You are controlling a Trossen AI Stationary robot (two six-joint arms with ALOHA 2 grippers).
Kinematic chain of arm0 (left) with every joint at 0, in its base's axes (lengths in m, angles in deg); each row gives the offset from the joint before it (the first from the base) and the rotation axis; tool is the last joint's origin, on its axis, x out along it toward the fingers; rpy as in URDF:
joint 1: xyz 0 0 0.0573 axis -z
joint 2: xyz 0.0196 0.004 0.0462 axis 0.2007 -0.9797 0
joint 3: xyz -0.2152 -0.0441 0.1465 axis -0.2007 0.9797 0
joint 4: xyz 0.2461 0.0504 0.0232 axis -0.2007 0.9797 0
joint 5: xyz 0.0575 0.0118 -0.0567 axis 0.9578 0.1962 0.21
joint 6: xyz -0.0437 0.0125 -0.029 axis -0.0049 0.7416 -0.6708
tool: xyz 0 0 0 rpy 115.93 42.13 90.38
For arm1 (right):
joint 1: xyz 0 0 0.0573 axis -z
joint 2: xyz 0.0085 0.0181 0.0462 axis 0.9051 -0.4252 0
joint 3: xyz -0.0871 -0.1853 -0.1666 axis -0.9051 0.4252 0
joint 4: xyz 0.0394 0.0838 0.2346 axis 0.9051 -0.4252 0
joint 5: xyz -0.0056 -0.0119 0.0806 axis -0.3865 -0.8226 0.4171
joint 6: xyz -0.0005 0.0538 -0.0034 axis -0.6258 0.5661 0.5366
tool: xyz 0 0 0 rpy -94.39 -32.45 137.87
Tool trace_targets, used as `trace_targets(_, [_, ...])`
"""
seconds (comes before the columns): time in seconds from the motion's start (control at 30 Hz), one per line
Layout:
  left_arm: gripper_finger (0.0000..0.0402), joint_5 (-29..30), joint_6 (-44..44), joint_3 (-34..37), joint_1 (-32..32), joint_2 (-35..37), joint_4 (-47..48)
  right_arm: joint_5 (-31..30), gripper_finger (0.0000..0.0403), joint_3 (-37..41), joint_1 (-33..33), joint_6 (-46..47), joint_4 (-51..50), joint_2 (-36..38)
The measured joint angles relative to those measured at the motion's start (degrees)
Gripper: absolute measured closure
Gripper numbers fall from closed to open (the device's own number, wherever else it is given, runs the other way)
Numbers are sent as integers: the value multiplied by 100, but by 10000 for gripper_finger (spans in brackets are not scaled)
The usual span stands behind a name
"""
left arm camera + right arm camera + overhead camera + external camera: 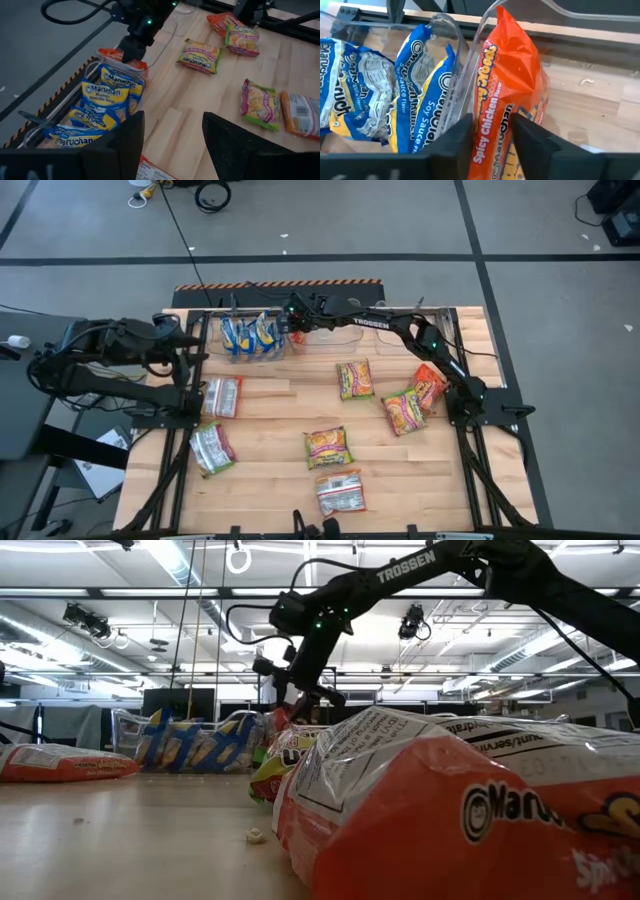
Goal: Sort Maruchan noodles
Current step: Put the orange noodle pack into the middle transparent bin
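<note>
My right gripper (492, 142) reaches to the table's far side and is shut on an orange Spicy Chicken packet (512, 75), at the clear bins (340, 332). Several blue-yellow packets (248, 335) stand in the neighbouring bin (100, 95). More noodle packets lie flat on the table: yellow-green ones (355, 378) (328, 447) (404, 410), an orange one (430, 385), and others near the left edge (222, 395) (211, 448) and the near edge (341, 493). My left gripper (172, 142) hovers open above the table's left side, touching nothing. My right gripper pinches the orange packet between its two fingers (452, 145) at its upper end (492, 132), coming from above and pointing down. The packet hangs below the fingers, its lower end (507, 20) inside a clear bin beside the wall to the blue packets. Whether it touches the bin floor cannot be told.
The three clear bins sit along the far edge with a striped bar (280, 283) behind them. In the low view an orange packet (450, 810) fills the foreground. Bare wood (280, 415) lies between the scattered packets.
</note>
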Motion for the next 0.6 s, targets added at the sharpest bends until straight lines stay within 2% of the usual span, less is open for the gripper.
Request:
trace_targets(0.27, [198, -5, 7, 0, 0, 0, 6, -89, 387, 4, 0, -321, -394, 122])
trace_targets(0.5, [198, -6, 7, 0, 0, -7, 4, -493, 394, -7, 13, -224, -724, 446])
trace_targets(0.6, [198, 6, 1, 0, 0, -13, 0, -430, 397, 4, 56, -263, -724, 357])
